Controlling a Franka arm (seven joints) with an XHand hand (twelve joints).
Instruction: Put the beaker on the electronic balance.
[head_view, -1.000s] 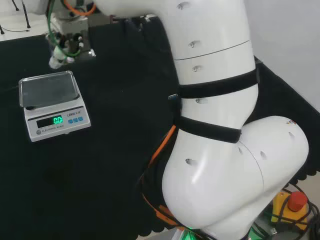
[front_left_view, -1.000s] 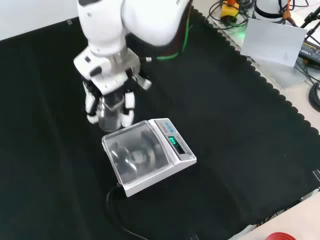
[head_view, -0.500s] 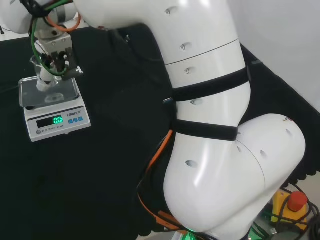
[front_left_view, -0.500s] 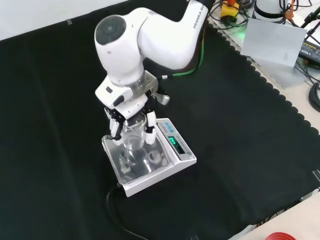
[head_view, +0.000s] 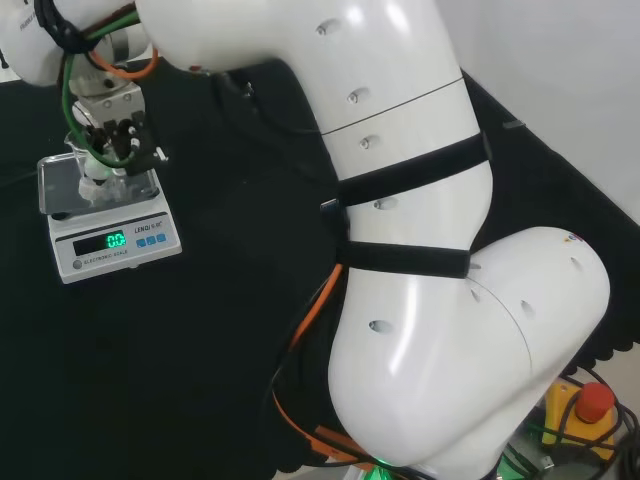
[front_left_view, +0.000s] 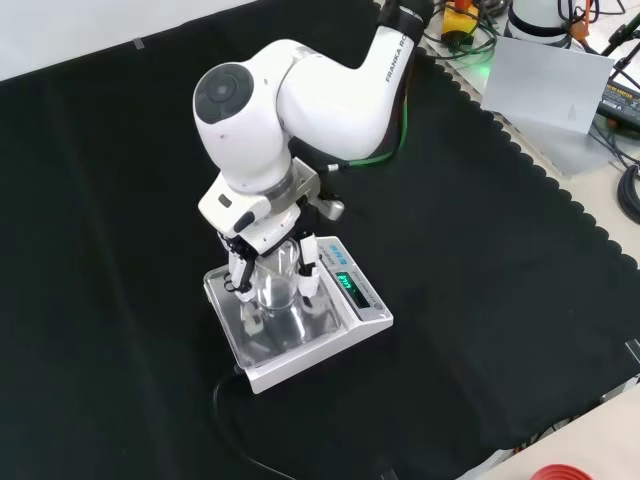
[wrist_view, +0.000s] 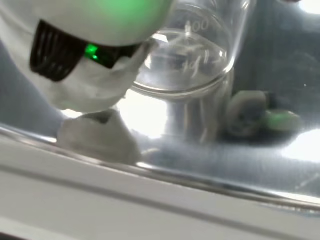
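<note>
The hand (front_left_view: 272, 262) is gripping the beaker (front_left_view: 277, 285) upright with fingers curled around it, setting its base squarely on the electronic balance (front_left_view: 330, 330) pan for stability.

A black cloth (front_left_view: 520, 300) with a scalloped edge covers the tabletop. In the front view a grey sheet (front_left_view: 550, 85) lies past its far right edge, near a tangle of cables (front_left_view: 625, 190). In the head view, what looks like a red stop button (head_view: 592, 402) sits at the lower right.
</note>
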